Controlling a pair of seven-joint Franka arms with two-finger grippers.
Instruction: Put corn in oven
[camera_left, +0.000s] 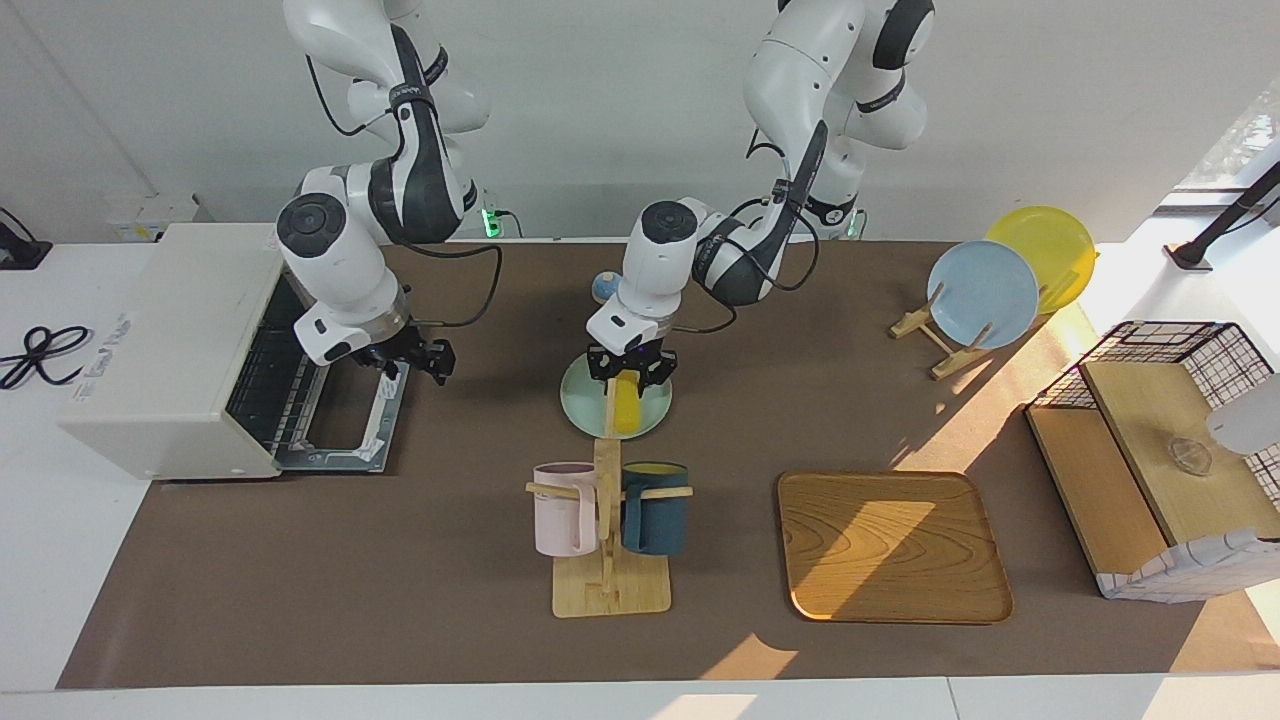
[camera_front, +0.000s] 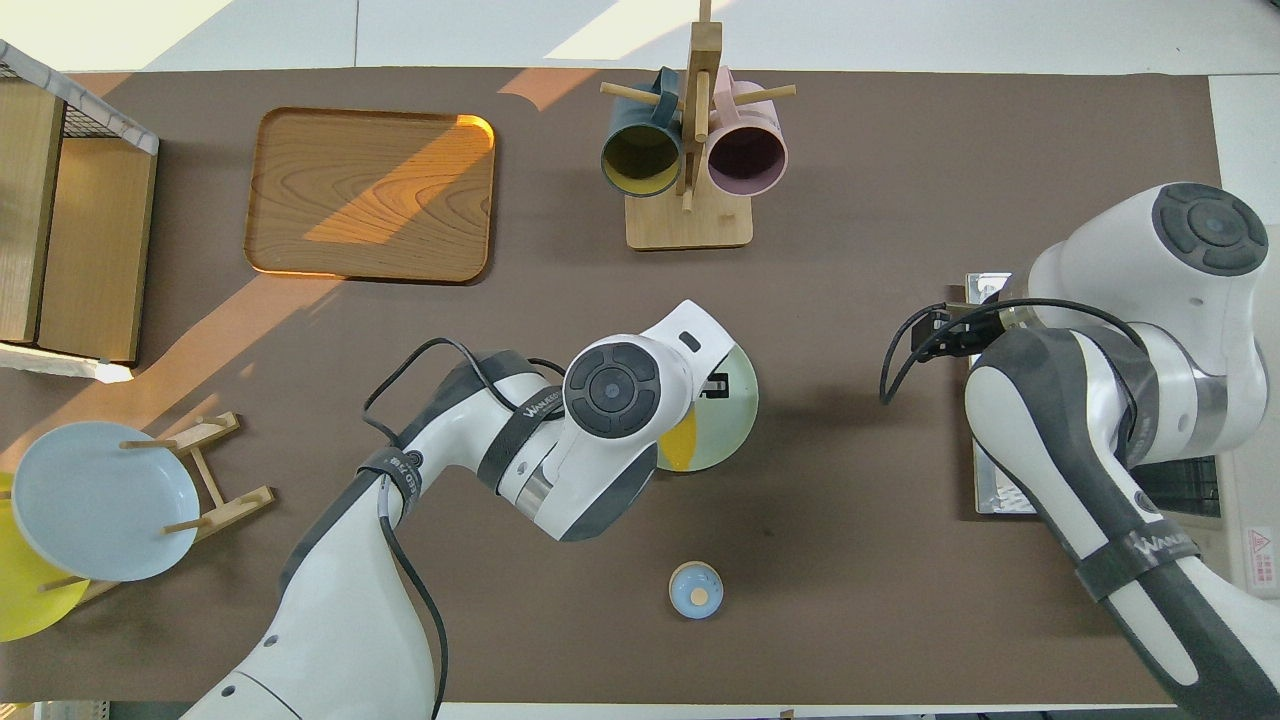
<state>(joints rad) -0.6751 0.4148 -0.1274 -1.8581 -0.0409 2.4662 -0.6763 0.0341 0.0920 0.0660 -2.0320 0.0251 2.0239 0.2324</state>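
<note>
Right up by the robots, nearer to them than the green plate, sits a small blue dome-shaped thing. It's partly tucked under the left arm in the facing view. Then the plate itself, pretty much mid-table, and that's where the action is. The left gripper is straight over it, clamped shut on the corn. The cob hangs down from the fingers across the plate, pointing away from the robots. Can't tell if its tip is actually touching the plate or just above it. Off from the plate toward the right arm's end is the oven, door dropped flat and the wire rack showing inside. The right gripper hangs over the plate-side edge of that door, fingers looking spread apart, nothing in them. So the corn is well apart from the oven, not in it. Toward the left arm's end from the plate, a light blue plate and a yellow plate stand upright in a wooden stand. Farther from the robots than the green plate, just beside it, is the wooden mug rack with a pink mug and a dark blue mug hung on its pegs. A wooden tray lies flat farther out too, toward the left arm's end. Past that, same end, is a wire-and-wood basket.
</note>
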